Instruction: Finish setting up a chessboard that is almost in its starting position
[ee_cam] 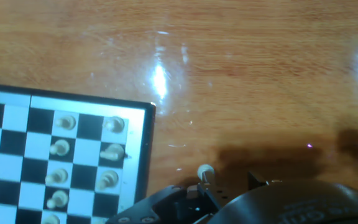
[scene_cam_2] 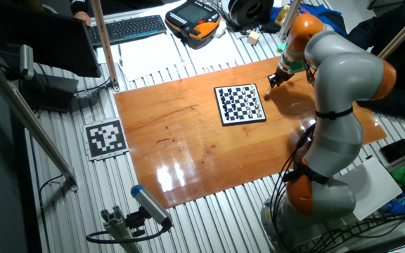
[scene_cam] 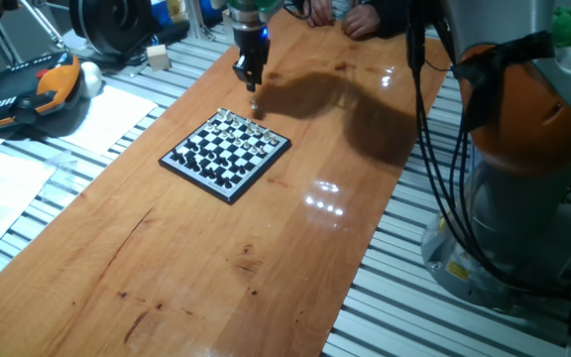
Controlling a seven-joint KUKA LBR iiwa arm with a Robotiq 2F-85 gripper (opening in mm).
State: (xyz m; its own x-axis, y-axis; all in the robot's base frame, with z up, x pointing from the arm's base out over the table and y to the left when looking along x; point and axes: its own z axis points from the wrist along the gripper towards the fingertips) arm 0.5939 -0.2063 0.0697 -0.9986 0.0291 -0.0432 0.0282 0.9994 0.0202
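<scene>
The chessboard (scene_cam: pixel 226 154) (scene_cam_2: pixel 240 104) lies on the wooden table, black-rimmed, with rows of tiny black and white pieces. In the hand view its corner (ee_cam: pixel 61 168) fills the lower left, with white pieces on the two nearest columns. One white piece (scene_cam: pixel 255 107) (ee_cam: pixel 205 170) stands alone on the bare wood just off the board's far corner. My gripper (scene_cam: pixel 251 83) (scene_cam_2: pixel 271 82) (ee_cam: pixel 225 185) hangs right over this piece. Its dark fingers (ee_cam: pixel 191 191) stand apart at the bottom of the hand view, with the piece close to the left one. I see nothing held.
An orange-and-black teach pendant (scene_cam: pixel 28 94) and papers (scene_cam: pixel 28 169) lie left of the table. A person's hands (scene_cam: pixel 350 15) rest at the far edge. The arm's base (scene_cam: pixel 523 149) stands to the right. A keyboard (scene_cam_2: pixel 129 28) and a printed marker tag (scene_cam_2: pixel 105 138) lie off the table.
</scene>
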